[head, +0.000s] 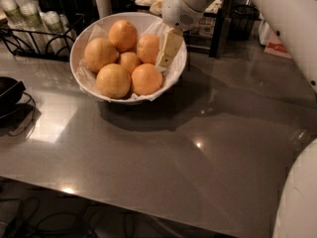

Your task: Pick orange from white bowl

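The white bowl [78, 58], lined with crinkled white paper, stands on the grey table at the back left of centre. Several oranges fill it. A smaller one [129, 61] sits in the middle. The right rear orange [147, 47] lies beside my gripper [167, 49]. The gripper reaches down from the white arm over the bowl's right rim, inside the bowl, and touches or nearly touches that orange's right side. A front right orange [147, 79] lies just below the gripper.
A black wire rack [29, 41] with cups stands behind the bowl at the left. A black object [7, 90] with cables lies at the left edge. A dark stand [218, 31] is behind the arm. My white arm [292, 19] spans the upper right.
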`<state>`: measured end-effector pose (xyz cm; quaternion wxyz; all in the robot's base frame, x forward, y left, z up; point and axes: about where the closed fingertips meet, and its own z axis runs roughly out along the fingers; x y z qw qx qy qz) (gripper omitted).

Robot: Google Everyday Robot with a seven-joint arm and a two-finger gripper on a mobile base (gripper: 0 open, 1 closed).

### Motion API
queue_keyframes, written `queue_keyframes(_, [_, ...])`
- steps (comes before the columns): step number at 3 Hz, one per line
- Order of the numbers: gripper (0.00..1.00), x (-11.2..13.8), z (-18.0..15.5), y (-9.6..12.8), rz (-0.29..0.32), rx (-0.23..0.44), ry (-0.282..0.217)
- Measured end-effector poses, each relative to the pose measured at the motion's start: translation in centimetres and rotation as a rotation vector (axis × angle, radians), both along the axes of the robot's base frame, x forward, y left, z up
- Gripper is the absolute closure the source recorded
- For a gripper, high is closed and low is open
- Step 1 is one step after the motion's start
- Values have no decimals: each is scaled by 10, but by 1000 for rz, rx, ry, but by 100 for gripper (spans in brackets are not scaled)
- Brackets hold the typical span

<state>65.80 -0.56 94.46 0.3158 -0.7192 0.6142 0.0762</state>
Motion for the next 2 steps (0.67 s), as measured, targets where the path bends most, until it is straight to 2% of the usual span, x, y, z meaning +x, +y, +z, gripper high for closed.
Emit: queue_keyframes(2, [5,4,-3,6,7,14,0])
